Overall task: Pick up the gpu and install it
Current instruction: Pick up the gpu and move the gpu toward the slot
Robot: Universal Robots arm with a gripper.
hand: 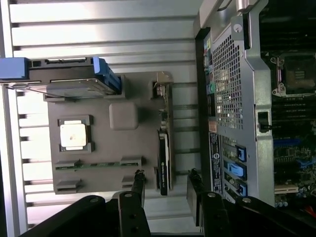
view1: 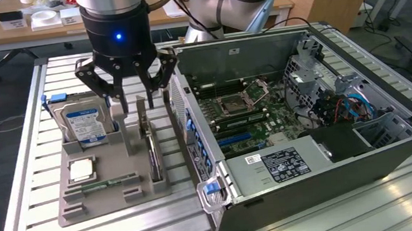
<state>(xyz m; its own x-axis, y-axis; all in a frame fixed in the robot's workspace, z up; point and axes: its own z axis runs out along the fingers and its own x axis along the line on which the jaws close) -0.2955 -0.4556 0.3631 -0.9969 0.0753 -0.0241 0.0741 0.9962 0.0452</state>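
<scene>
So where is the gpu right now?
The gpu stands on edge in the grey tray, at the exterior view's right of it, beside the computer case, under the open claw.

The arm (view1: pixel 110 0) stands upright, its wrist (view1: pixel 116 28) pointing straight down. The gripper (view1: pixel 135 98) hangs below it with dark fingers (hand: pixel 138 185) spread apart, and they grip nothing.

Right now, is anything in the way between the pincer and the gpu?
Nothing visible is. The open pincer hangs over the gpu, which stands on edge in the grey holder; the hard drive stands beside it, apart.
</scene>
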